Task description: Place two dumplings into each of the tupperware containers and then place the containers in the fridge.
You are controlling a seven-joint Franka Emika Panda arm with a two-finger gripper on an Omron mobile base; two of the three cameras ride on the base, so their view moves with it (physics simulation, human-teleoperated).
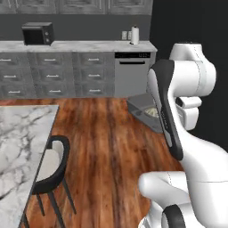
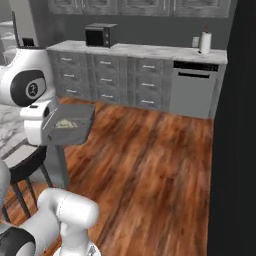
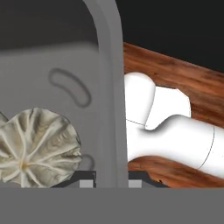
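While the tupperware container (image 2: 70, 125) hangs in the air over the wooden floor (image 2: 150, 165), the jaws pinch its rim; a dumpling (image 3: 37, 146) lies inside; I judge the tray should be carried level and slowly, so nothing slides out.

A black microwave (image 1: 38, 33) sits on the grey marble counter (image 1: 89, 46) above drawer cabinets (image 1: 53, 75). A paper towel roll (image 1: 134, 34) stands over the dishwasher (image 1: 132, 73). A black chair (image 1: 52, 169) is tucked beside the marble island (image 1: 20, 147) on wooden flooring (image 1: 107, 147).
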